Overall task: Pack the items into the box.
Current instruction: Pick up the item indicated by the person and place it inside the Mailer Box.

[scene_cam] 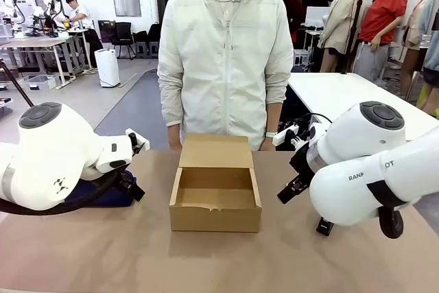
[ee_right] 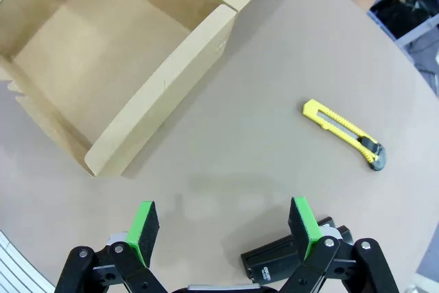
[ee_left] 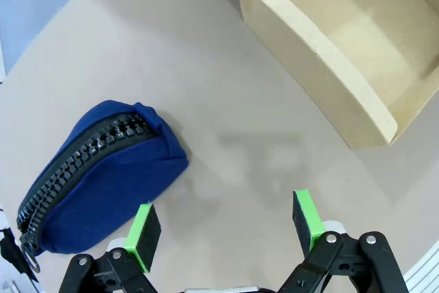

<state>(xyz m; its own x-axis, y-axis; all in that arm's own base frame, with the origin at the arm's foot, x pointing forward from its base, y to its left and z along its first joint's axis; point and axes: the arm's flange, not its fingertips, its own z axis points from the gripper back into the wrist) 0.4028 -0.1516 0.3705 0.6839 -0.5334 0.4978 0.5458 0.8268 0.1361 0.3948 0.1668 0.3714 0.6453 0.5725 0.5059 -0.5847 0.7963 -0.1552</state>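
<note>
The brown cardboard box (scene_cam: 215, 190) stands open in the middle of the table, its lid flap folded back toward the person, and nothing shows inside it. The navy-blue zip pouch (ee_left: 103, 190) lies on the table left of the box, partly under my left arm (scene_cam: 55, 159). My left gripper (ee_left: 226, 228) hangs open above the table, just beside the pouch's end. The small black stapler (ee_right: 274, 262) lies right of the box, close under my right gripper (ee_right: 223, 228), which is open and holds nothing. The box's near wall (ee_right: 158, 94) lies ahead of it.
A yellow utility knife (ee_right: 345, 134) lies on the table right of the box. A person in a pale jacket (scene_cam: 225, 53) stands at the far edge, directly behind the box. Bare tabletop (scene_cam: 206, 259) runs along the front.
</note>
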